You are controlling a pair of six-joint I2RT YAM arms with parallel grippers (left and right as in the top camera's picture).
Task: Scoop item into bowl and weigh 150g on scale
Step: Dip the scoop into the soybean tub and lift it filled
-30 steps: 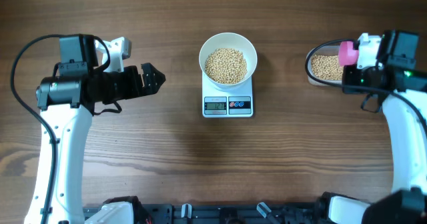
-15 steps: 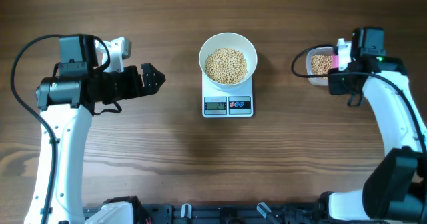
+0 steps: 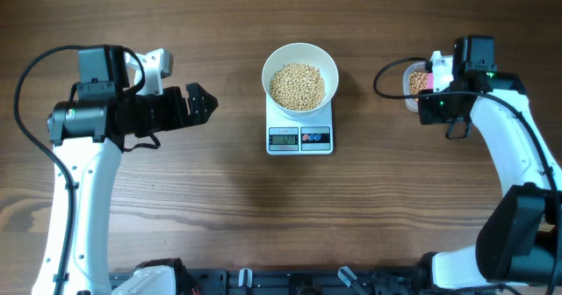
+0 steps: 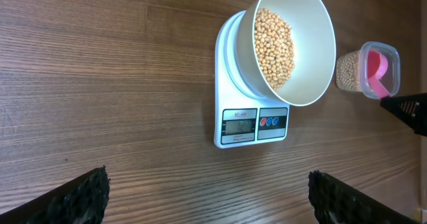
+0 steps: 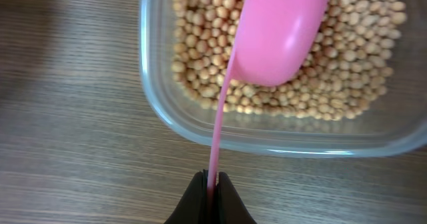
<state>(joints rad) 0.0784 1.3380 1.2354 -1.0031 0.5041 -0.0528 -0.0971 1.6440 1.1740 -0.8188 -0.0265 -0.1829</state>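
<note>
Two fingers of the right gripper (image 5: pixel 208 196) are pressed together on the thin handle of the pink plastic scoop (image 5: pixel 277 34), pinching it edge-on. The scoop head sits toward 12 o'clock from the fingers, over the tan round beans (image 5: pixel 347 84) in the clear plastic tub (image 5: pixel 267 144). Can't tell whether the head touches the beans or hangs just above them.

Against one second ago in the overhead view: the right wrist has swung in toward 9 o'clock from the table's edge. It now sits on top of the tub and covers most of it; only a sliver of tub and beans shows at the wrist's 9 o'clock side. Before, most of the tub's beans were visible. The tub's 9 o'clock edge is where it was. Grip on the scoop unchanged.

Outward: the white round bowl (image 4: pixel 313 37) is at 9 o'clock of the tub, well apart from it. It holds a heap of the same beans and stands on the white square digital scale (image 4: pixel 253 125), display and buttons on the 6 o'clock edge. Digits are too small to read. Bowl, scale and heap have not shifted.

Left gripper (image 3: pixel 204 104) is at 9 o'clock of the scale, clear of it over the wooden table (image 3: pixel 263 225), fingers spread wide and holding nothing. Same pose as before.
</note>
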